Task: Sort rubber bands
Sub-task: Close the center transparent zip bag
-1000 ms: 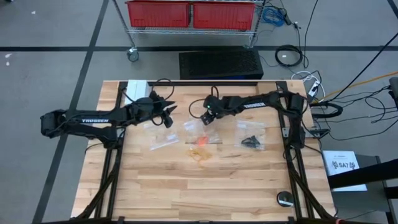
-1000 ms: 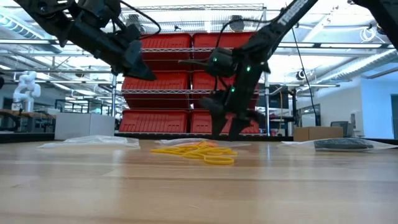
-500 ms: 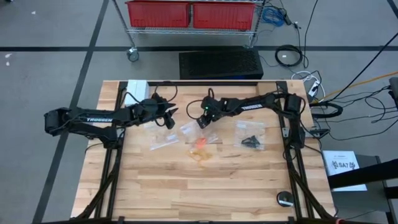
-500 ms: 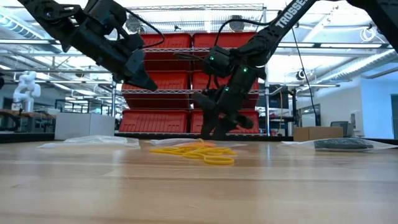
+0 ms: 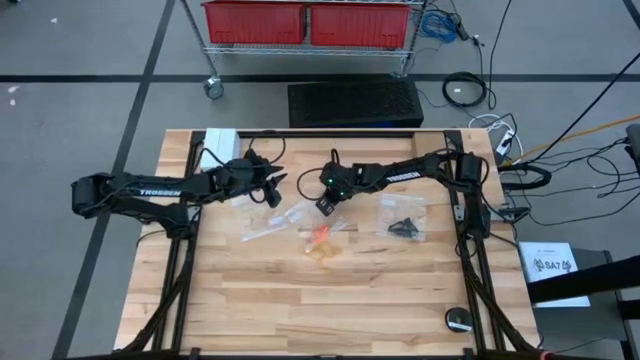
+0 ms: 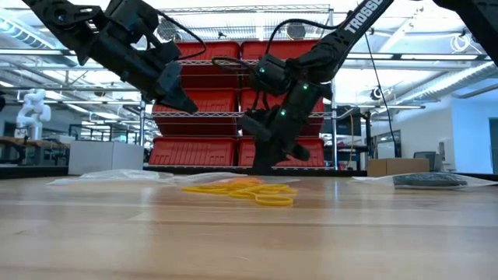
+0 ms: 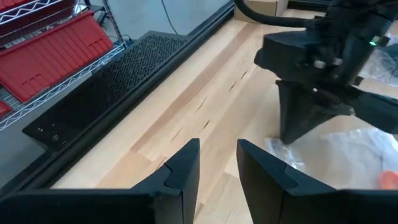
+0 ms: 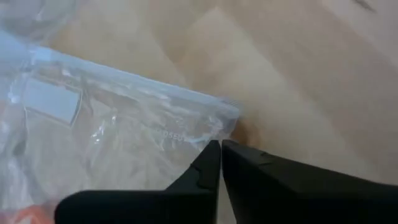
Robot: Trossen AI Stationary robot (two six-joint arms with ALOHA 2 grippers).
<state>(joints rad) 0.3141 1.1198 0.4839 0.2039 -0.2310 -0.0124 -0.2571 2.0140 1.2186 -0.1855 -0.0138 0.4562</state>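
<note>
Rubber bands (image 5: 322,247), thin small loops in tan-yellow with a few orange ones on top, lie in a loose unsorted heap near the middle of the pale wooden table (image 5: 330,310); in the low view the heap (image 6: 243,189) reads as a flat tangle spreading wider than it is deep. Some sorting looks done: the clear plastic bag on my right side (image 5: 402,217) holds black bands, the clear plastic bag toward my left (image 5: 262,224) appears to hold something pale, though I cannot tell how many, and the middle clear bag (image 5: 322,213) shows a trace of orange. My judgement: partway through, with the tan and orange heap not yet bagged. The heap has no real heading; its long axis runs roughly from the middle bag toward the near table edge, slightly slanted, with the orange end nearest the bag. My right gripper (image 5: 323,206) is down at the far corner of the middle bag, fingers pressed together; the right wrist view shows the tips (image 8: 219,151) meeting at the bag's edge, but whether film is pinched between them I cannot tell. My left gripper (image 5: 271,190) hangs above the table beyond the left bag, fingers (image 7: 186,168) parted with nothing between them.
</note>
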